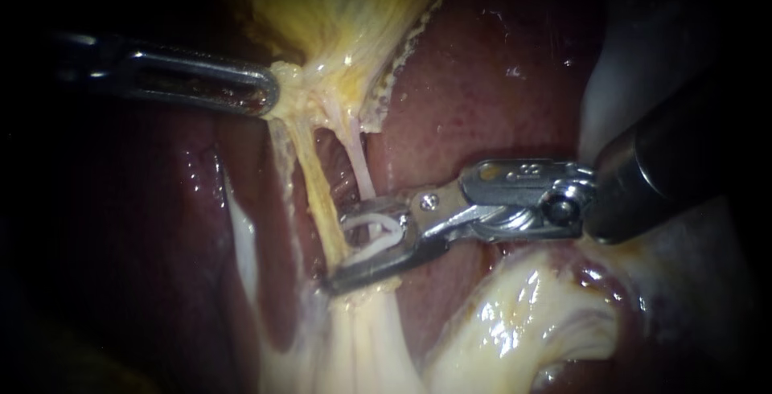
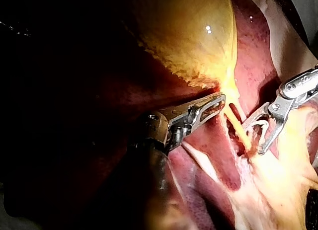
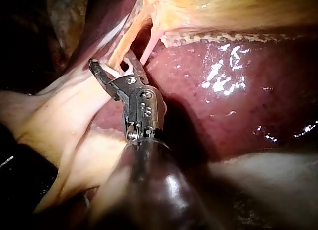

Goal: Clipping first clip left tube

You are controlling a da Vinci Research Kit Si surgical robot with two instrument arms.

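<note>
Two tubes run down from the gallbladder (image 1: 338,8): a yellow left tube (image 1: 314,185) and a thin pale right tube (image 1: 358,161). My right instrument (image 1: 338,252) comes in from the right with its jaws open and a white clip (image 1: 378,229) seated between them. The pale tube drops behind the upper jaw, and the yellow tube lies at the jaw tips. My left instrument (image 1: 273,92) is shut on the tissue at the gallbladder's neck and holds it to the left. The left wrist view shows that grip (image 2: 221,101) and the open right instrument (image 2: 252,138).
Dark red liver (image 1: 482,80) lies behind and to the right of the tubes. Pale fatty tissue (image 1: 523,313) bulges below the right instrument's shaft. From the right wrist, the open jaws (image 3: 112,58) stand at the tubes with liver (image 3: 223,106) beside them.
</note>
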